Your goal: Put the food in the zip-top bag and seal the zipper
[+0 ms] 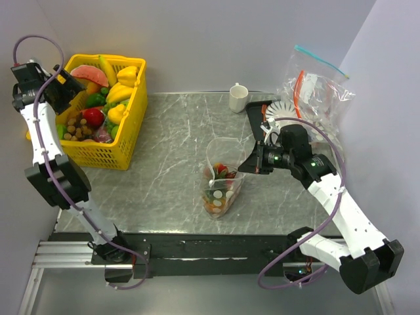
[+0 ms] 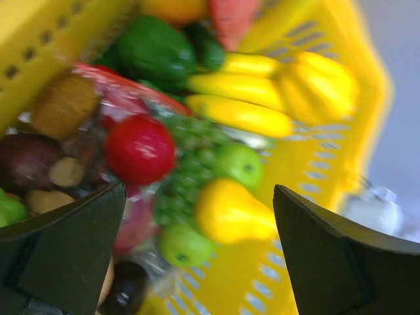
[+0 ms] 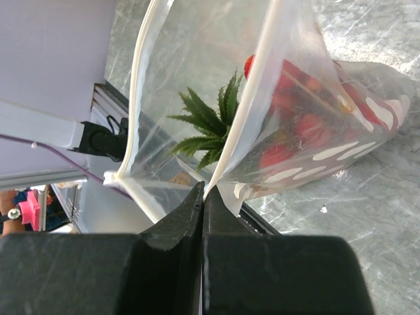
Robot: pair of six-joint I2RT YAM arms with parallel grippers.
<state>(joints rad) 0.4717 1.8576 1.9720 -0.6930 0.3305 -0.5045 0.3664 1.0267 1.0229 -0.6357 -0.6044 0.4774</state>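
Note:
The dotted zip-top bag (image 1: 220, 180) stands on the table with its mouth open upward. Inside it are the pineapple (image 1: 214, 197), its green crown (image 3: 210, 121) showing, and the red strawberries (image 3: 295, 125). My right gripper (image 1: 241, 167) is shut on the bag's pale zipper strip (image 3: 262, 85) at the right rim (image 3: 204, 191) and holds it up. My left gripper (image 2: 197, 256) is open and empty, hovering over the yellow basket (image 1: 128, 141). The red apple (image 2: 140, 147) lies in the basket and shows between the jaws in the left wrist view, and also shows in the top view (image 1: 93, 117).
The basket also holds bananas (image 2: 239, 88), a green pepper (image 2: 154, 49), a yellow pear (image 2: 230, 213), grapes and other toy food. A white cup (image 1: 238, 97) stands at the back. Other clear bags (image 1: 315, 88) are piled at the back right beside a dark tray (image 1: 259, 111).

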